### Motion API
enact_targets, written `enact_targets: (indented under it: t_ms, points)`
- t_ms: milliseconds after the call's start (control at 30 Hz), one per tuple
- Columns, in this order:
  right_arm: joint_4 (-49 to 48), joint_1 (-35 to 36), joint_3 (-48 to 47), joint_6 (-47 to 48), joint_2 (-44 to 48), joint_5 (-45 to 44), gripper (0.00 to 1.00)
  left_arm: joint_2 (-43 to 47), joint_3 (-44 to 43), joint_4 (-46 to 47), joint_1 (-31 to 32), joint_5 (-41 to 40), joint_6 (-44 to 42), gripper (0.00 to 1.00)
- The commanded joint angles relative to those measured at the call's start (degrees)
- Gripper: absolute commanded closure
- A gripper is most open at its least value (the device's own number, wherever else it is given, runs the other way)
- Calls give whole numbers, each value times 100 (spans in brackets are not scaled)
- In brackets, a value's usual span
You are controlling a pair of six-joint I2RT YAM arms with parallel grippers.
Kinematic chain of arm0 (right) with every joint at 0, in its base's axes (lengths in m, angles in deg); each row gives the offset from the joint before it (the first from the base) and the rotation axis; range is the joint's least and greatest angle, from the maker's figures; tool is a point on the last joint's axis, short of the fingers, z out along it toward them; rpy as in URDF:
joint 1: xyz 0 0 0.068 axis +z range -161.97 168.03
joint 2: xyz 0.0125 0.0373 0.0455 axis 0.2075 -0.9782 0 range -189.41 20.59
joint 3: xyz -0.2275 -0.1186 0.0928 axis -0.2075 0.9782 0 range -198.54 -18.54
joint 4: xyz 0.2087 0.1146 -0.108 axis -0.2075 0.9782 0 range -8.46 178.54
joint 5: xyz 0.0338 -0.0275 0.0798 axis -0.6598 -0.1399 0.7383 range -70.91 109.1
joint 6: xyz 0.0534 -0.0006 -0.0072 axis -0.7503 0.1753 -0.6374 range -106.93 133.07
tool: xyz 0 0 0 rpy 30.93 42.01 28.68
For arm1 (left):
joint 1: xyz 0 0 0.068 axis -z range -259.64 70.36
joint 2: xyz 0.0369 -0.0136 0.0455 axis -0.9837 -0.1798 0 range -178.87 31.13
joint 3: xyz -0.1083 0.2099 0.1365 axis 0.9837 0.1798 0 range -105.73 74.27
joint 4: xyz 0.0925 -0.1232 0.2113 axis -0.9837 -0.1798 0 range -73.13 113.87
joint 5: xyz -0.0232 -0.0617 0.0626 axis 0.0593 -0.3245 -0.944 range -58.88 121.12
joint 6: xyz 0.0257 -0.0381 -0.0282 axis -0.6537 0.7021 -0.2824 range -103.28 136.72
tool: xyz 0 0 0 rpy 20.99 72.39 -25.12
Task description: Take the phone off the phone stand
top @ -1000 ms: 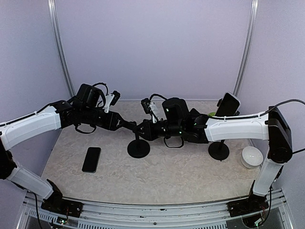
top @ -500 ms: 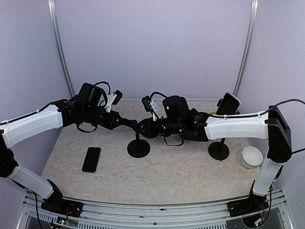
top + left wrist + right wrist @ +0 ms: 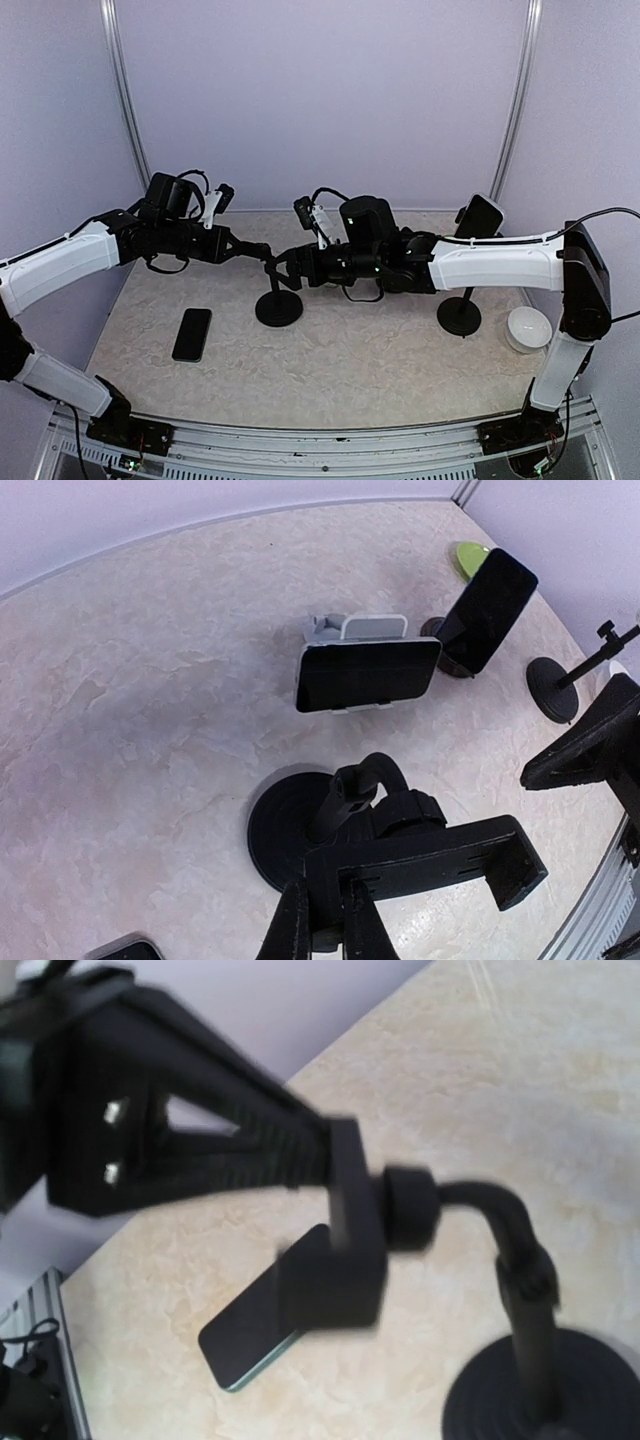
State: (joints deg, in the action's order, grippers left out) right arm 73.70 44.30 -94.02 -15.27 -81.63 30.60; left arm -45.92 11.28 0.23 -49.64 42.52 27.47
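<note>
A black phone stand [image 3: 279, 306] stands mid-table with nothing in its clamp [image 3: 425, 854]. My left gripper [image 3: 328, 898] is shut on the clamp's left end [image 3: 268, 258]; the right wrist view shows the same grip on the clamp [image 3: 345, 1250]. Just right of the clamp, my right gripper [image 3: 286, 264] is open and apart from it, one finger [image 3: 590, 750] showing at the frame edge. A dark phone [image 3: 192, 333] lies flat on the table left of the stand, also seen under the clamp [image 3: 240, 1345].
Two more phones sit in holders farther back, one in a white holder [image 3: 368, 672] and one tilted [image 3: 487, 610]. A phone on a tall stand [image 3: 480, 217] with a round base [image 3: 459, 316] is at right, next to a white bowl [image 3: 528, 328].
My left gripper closed on the stand's clamp and pulled the stand a little to the left. My right gripper opened and let go of the clamp.
</note>
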Motion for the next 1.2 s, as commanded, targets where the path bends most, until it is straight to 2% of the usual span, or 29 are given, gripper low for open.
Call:
enact_targets:
  t_ms: [0, 267, 400, 600, 733, 1167]
  points:
    - [-8, 11, -174, 78, 73, -15, 2, 425, -21, 526, -391, 289, 114, 100]
    - [-37, 10, 17, 149, 248, -39, 1, 723, -52, 411, -1385, 264, -176, 100]
    - [-60, 15, 110, 162, 328, -49, 1, 747, -139, 194, -1589, -414, -280, 100]
    - [-91, 14, 178, 162, 371, -93, 1, 847, 91, 341, -2181, -889, -196, 100]
    - [-52, 12, 123, 162, 343, -109, 1, 850, 268, 393, -2308, -1016, -250, 100]
    - [95, 14, -24, 417, 255, -74, 1, 969, 831, 564, -2519, -582, -33, 100]
